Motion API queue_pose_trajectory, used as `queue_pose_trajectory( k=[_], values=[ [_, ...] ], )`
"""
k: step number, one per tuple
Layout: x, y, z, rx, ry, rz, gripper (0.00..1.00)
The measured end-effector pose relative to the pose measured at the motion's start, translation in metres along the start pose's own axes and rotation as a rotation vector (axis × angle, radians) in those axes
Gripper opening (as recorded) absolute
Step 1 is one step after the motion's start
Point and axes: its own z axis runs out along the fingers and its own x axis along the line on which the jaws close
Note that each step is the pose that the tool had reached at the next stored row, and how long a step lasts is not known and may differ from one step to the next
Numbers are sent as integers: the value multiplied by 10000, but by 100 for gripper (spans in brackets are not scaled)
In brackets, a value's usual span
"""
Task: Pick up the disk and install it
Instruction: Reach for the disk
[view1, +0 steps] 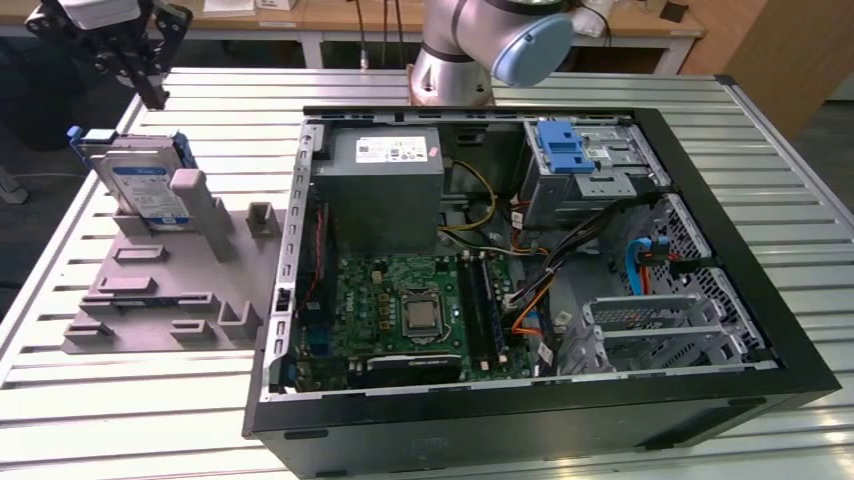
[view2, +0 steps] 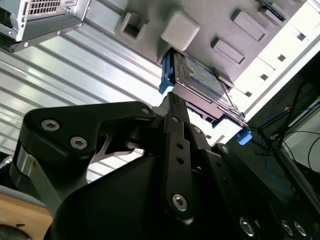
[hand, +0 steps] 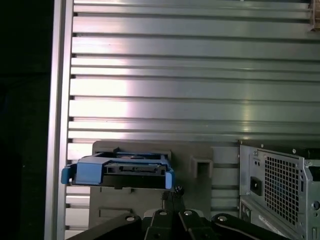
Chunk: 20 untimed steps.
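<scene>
Our gripper hangs just above the disk, its fingers pressed together on nothing. The disk stands on edge in a grey holder near the table's edge at the exterior view's left. To grasp it well, we judge the fingers should spread and straddle its top edge squarely.

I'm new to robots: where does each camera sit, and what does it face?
Exterior view: off the arm, looking down on table, open computer, disk; arm beyond.
First wrist view: on the wrist, facing the disk's end; jaws in foreground.
Second wrist view: on the wrist, looking past the jaws at the disk.
All share the disk.
</scene>
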Motion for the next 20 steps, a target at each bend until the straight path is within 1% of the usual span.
queue_pose_trajectory(
  k=[2,3,5,11,16,18,20],
  values=[
    [87,7,6,0,21,1,11],
    [109,9,9,0,25,1,11],
    [189,14,16,0,48,2,11],
    [306,18,30,0,92,4,11],
    [383,18,84,10,126,6,11],
    [428,20,99,9,129,6,11],
    [488,23,111,9,131,6,11]
  ],
)
